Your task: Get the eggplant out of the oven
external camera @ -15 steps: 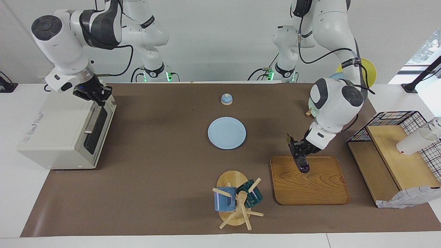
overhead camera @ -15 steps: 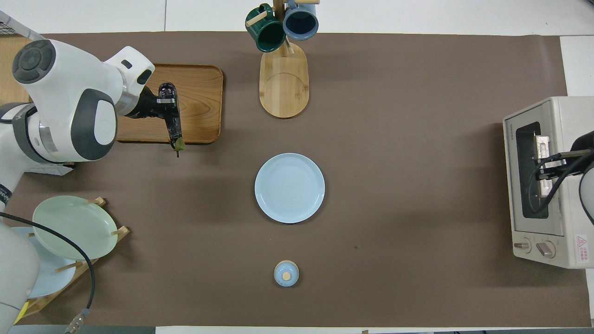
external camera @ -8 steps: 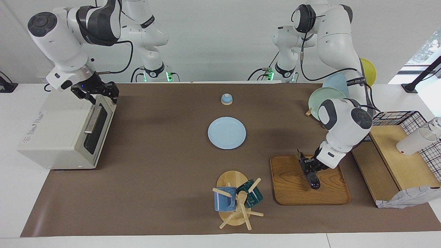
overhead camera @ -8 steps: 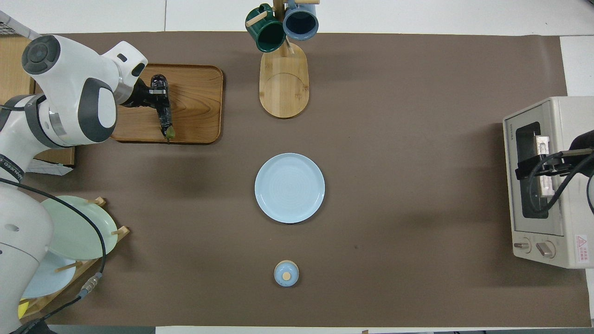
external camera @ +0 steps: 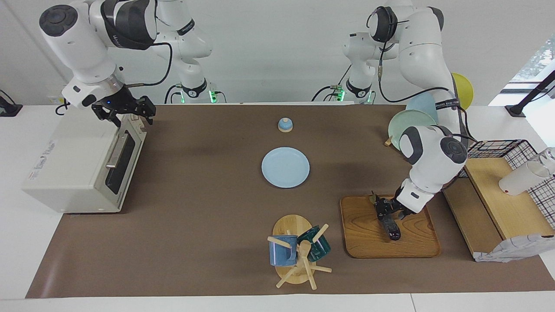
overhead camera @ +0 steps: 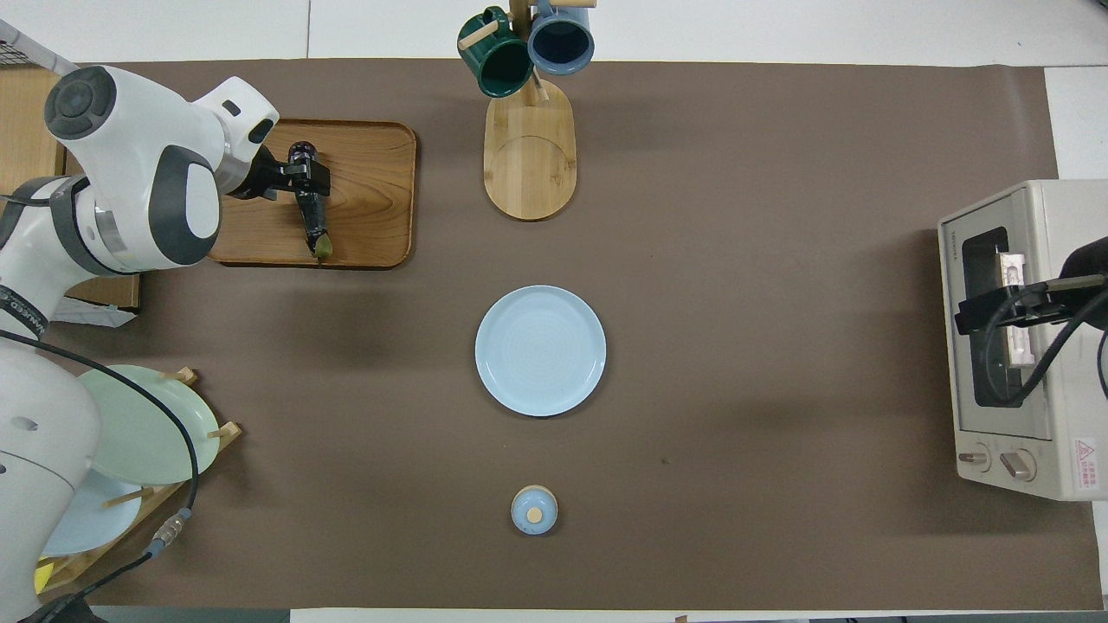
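The dark eggplant (external camera: 391,226) lies on the wooden tray (external camera: 416,242), its green stem toward the robots; it also shows in the overhead view (overhead camera: 312,216). My left gripper (external camera: 385,211) is low over the tray with its fingers open on either side of the eggplant's thick end. The cream oven (external camera: 73,164) stands at the right arm's end of the table with its door shut. My right gripper (external camera: 128,112) is open and empty just above the door's top edge.
A light blue plate (external camera: 285,167) lies mid-table, with a small blue knobbed lid (external camera: 285,125) nearer the robots. A mug tree (external camera: 299,251) stands beside the tray. A plate rack (external camera: 412,121) and a wire basket shelf (external camera: 498,173) are at the left arm's end.
My left gripper carried the eggplant down onto the tray and its fingers have spread. My right gripper lifted off the oven door's top edge and opened.
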You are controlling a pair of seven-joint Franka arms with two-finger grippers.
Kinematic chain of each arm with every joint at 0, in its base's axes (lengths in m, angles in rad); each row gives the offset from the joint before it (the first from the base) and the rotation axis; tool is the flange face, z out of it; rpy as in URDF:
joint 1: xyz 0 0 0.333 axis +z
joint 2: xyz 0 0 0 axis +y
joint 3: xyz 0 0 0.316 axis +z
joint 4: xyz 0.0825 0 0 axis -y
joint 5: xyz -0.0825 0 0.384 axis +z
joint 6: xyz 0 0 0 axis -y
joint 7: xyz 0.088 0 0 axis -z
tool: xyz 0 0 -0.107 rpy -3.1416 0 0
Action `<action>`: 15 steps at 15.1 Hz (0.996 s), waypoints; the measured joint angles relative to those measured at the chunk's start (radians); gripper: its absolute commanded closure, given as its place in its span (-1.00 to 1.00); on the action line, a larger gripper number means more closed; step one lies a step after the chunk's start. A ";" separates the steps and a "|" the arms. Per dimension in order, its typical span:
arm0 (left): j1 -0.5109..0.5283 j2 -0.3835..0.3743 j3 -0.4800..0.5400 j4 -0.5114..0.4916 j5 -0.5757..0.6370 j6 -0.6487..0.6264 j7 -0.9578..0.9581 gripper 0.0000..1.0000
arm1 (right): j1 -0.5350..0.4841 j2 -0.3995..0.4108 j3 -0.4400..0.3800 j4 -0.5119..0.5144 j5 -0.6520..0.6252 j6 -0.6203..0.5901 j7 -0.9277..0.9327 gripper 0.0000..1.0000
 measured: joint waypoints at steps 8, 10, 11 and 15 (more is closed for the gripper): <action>0.032 -0.252 0.047 0.013 0.036 -0.376 -0.010 -1.00 | 0.011 -0.018 -0.012 0.019 0.000 0.001 0.027 -1.00; 0.031 -0.322 0.047 0.007 0.073 -0.466 -0.015 -1.00 | 0.026 -0.018 -0.023 0.031 0.000 0.001 0.031 -1.00; 0.029 -0.358 0.046 -0.004 0.080 -0.499 -0.018 -1.00 | 0.028 -0.018 -0.027 0.034 0.000 0.001 0.035 -1.00; 0.027 -0.519 0.041 -0.094 0.122 -0.603 -0.022 -1.00 | 0.028 -0.017 -0.031 0.036 0.001 0.001 0.048 -1.00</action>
